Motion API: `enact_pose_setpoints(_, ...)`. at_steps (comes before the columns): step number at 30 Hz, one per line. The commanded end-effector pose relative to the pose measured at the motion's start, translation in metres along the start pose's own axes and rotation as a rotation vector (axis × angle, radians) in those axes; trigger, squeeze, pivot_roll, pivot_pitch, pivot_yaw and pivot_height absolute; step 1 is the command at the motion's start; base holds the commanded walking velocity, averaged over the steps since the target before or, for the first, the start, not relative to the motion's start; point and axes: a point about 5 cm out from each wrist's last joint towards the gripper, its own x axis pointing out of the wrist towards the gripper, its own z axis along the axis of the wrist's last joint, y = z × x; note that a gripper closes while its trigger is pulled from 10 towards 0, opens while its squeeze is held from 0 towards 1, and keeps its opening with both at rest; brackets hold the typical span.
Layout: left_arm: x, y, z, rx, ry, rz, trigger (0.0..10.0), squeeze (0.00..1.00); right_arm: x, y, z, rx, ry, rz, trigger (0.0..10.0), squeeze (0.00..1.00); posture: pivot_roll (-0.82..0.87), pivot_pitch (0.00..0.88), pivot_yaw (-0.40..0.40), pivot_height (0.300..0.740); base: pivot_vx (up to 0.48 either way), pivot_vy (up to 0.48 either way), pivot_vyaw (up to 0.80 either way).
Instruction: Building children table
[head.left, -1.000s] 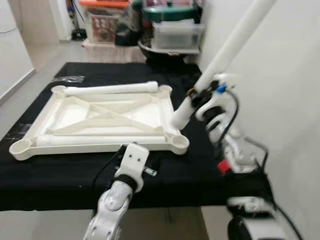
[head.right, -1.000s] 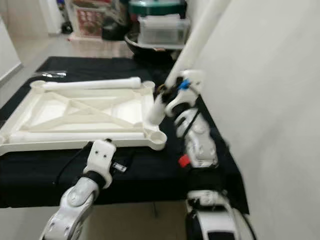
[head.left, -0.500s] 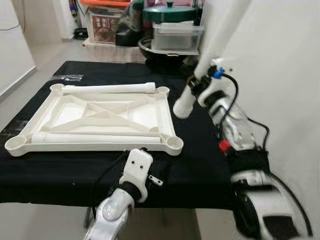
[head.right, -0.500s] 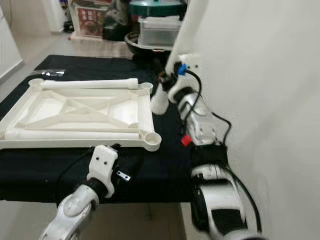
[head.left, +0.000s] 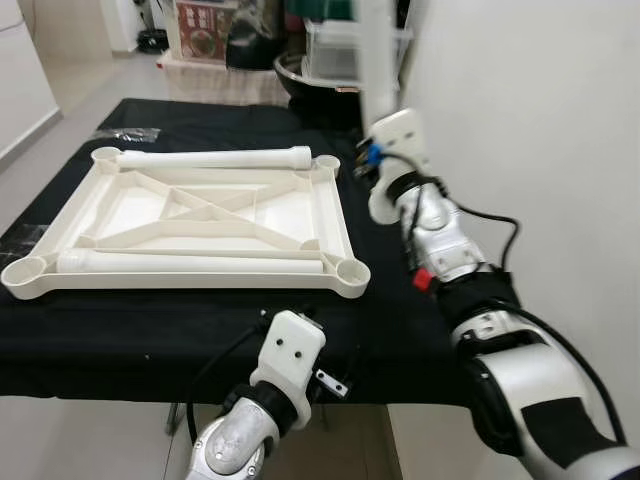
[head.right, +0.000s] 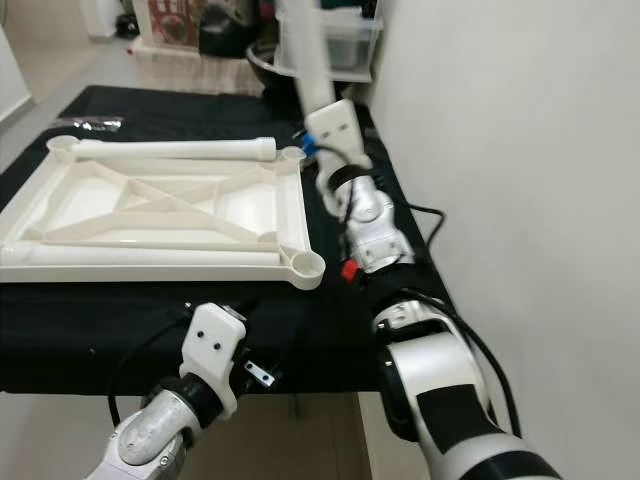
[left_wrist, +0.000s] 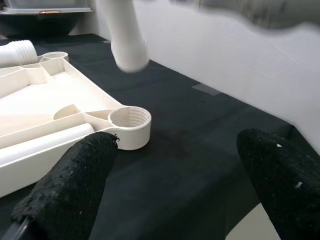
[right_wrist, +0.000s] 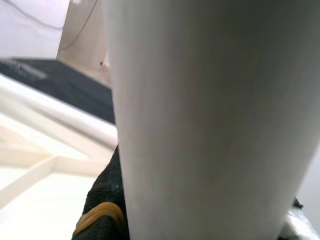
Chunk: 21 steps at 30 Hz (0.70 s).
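Note:
An upturned white table top (head.left: 270, 215) lies on a black-covered table (head.left: 150, 325). One white leg (head.left: 215, 158) rests along its far edge and another leg (head.left: 190, 263) along its near edge. My right gripper (head.left: 378, 160) is shut on a third leg (head.left: 377, 60) and holds it upright just right of the far right corner socket (head.left: 327, 163). In the right wrist view that leg (right_wrist: 200, 120) sits against a black finger (right_wrist: 102, 200). My left gripper (left_wrist: 175, 190) is open at the table's front edge, facing the near right socket (left_wrist: 129, 118).
A white wall (head.left: 530, 120) runs close along the table's right side. Storage boxes and bins (head.left: 340, 50) stand behind the table. A small clear bag (head.left: 130, 133) lies at the far left of the cloth.
My right arm has swung the held leg from a slant to upright, closer to the top's far right corner. The left arm has shifted at the table's front.

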Motion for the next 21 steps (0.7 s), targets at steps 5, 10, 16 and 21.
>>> enact_pose_setpoints(5, -0.014, 0.008, 0.005, 0.020, 0.030, 0.050, 10.0, 0.00, 0.001, 0.000, -0.001, -0.101, -0.028, -0.032, 10.0, 0.00, 0.11, 0.205, -0.132, 0.740, 0.000, 0.000, 0.00)
enact_pose_setpoints(10, -0.019, 0.010, 0.007, 0.031, 0.048, 0.061, 10.0, 0.00, 0.000, 0.000, -0.004, -0.144, -0.031, -0.027, 10.0, 0.00, 0.12, 0.218, -0.123, 0.740, 0.000, 0.000, 0.00)
enact_pose_setpoints(16, -0.020, 0.012, 0.007, 0.038, 0.061, 0.061, 10.0, 0.00, 0.000, 0.002, -0.012, -0.074, 0.019, -0.007, 10.0, 0.00, 0.12, 0.222, -0.118, 0.740, 0.000, 0.000, 0.00)
enact_pose_setpoints(21, -0.014, 0.022, 0.007, 0.065, 0.061, 0.072, 10.0, 0.00, -0.002, 0.000, -0.014, 0.117, 0.050, 0.070, 10.0, 0.00, 0.10, 0.208, -0.105, 0.740, 0.000, 0.000, 0.00)
